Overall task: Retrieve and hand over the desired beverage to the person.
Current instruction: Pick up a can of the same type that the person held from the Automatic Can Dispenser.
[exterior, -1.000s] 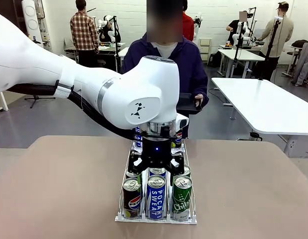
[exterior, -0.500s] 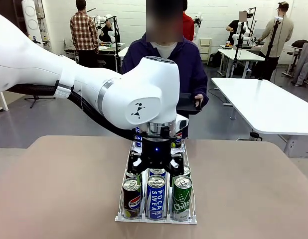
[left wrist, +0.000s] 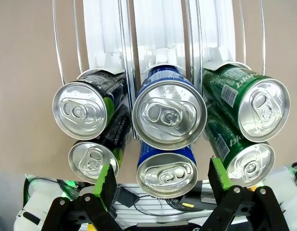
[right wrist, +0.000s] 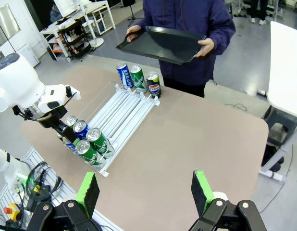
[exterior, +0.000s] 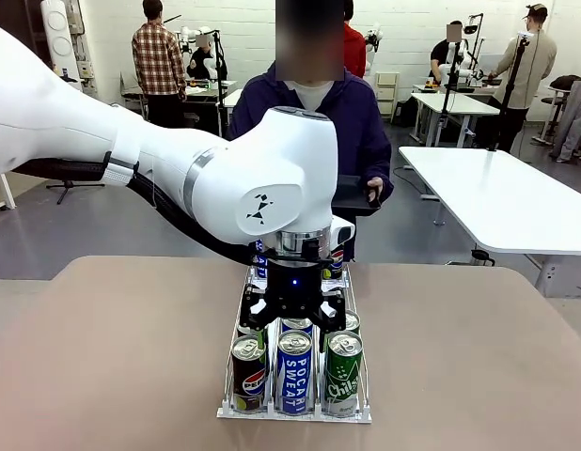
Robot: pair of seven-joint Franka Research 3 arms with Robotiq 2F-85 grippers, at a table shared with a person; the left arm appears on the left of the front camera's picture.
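Left gripper (exterior: 296, 325) — sits marginally differently above the blue can (exterior: 294, 371) than a second ago. The shift is very small, its direction unclear, and it falls within the first half second. Far background — the bystander in dark clothes (exterior: 447, 54) at the right-hand tables leans slightly toward picture left.

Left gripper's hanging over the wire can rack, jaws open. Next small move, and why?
Probably lower the left gripper straight down: its green pads flank the blue aluminium can, with jaws open and nothing held.
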